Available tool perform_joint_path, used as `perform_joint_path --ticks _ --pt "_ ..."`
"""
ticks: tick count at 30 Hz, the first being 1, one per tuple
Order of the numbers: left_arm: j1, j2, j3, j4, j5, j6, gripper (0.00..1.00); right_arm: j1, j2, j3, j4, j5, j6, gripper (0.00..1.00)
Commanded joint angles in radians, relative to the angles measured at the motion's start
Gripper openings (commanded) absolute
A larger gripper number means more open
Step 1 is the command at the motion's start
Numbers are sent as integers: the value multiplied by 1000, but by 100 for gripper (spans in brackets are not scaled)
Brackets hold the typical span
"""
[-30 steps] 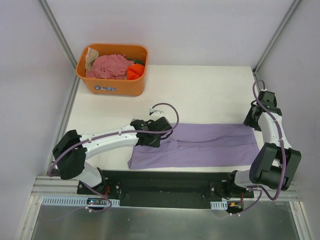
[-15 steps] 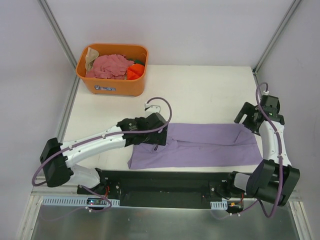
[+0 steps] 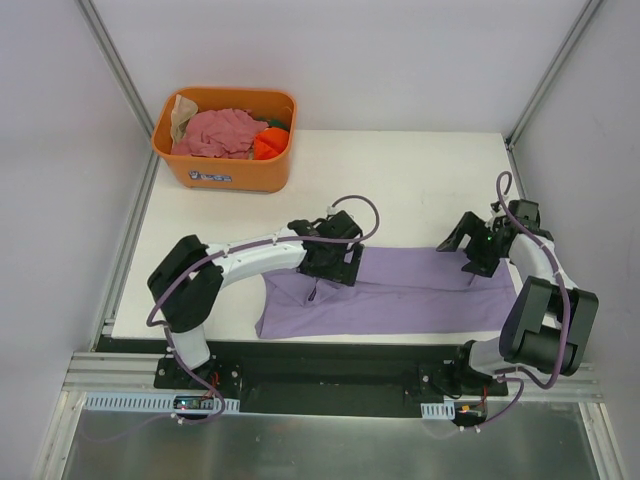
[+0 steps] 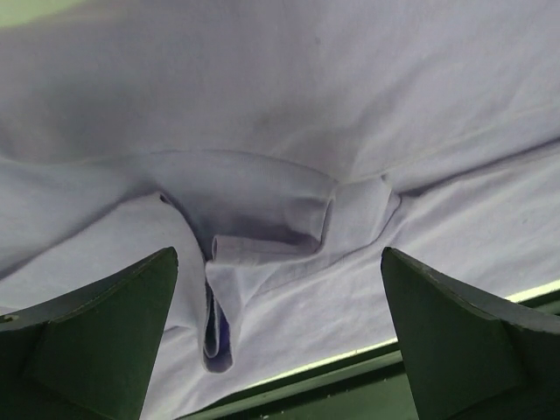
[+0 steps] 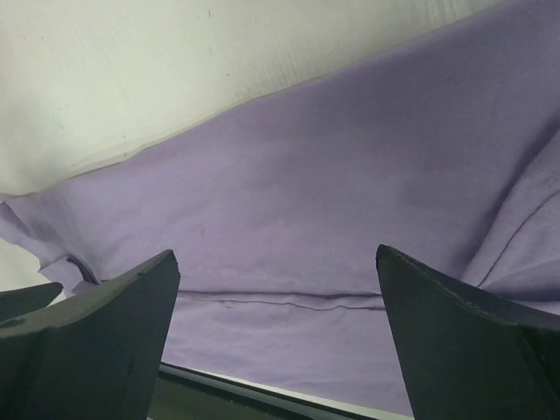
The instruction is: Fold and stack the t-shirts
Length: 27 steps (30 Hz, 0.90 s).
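Note:
A lavender t-shirt lies on the white table as a long folded band near the front edge. My left gripper hangs open over the band's left part. In the left wrist view the left gripper has its fingers wide apart above a rumpled fold of the lavender t-shirt, holding nothing. My right gripper is open over the band's right end. In the right wrist view the right gripper spans a seam of the lavender t-shirt, also empty.
An orange tub stands at the back left, holding a pink t-shirt, an orange one and a beige one. The black base rail runs along the near edge. Metal frame posts rise at both sides.
Both grippers opened and let go of the lavender t-shirt. The left one moved right over the cloth, the right one moved left over its end. The shirt's left part now lies rumpled.

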Motion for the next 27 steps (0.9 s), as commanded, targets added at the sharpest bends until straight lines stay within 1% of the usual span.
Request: perform_joint_path --ticks 1,6,9,13,15,18,20,21,23,25,27 --pt "-12 -32 -53 -5 92 -28 99 -5 16 23 -21 10 9 96" --pt "-56 -18 -90 -6 189 -8 99 -5 29 32 -41 21 9 96" --pt "-81 -42 -117 -6 235 -2 99 -6 20 32 -58 39 9 96" --pt "-140 -154 -177 -8 261 43 99 -5 15 33 -71 61 9 96" --pt "-170 -208 -218 -19 319 53 99 -6 13 35 -79 73 9 96" --pt "-197 -292 -303 -39 423 18 99 -6 6 38 -88 91 9 96" --pt "-214 -349 -346 -37 454 3 99 -6 -5 38 -93 101 9 96" --pt "-220 -374 -360 -37 442 0 99 -6 -13 38 -90 101 8 96" --pt "-219 -414 -361 -42 348 -9 99 -5 -28 35 -84 96 6 96" --pt "-203 -417 -314 -45 239 -9 99 -6 -49 27 -73 79 5 96" --pt "-170 -376 -237 -43 168 -9 99 -6 -71 20 -59 67 3 96"
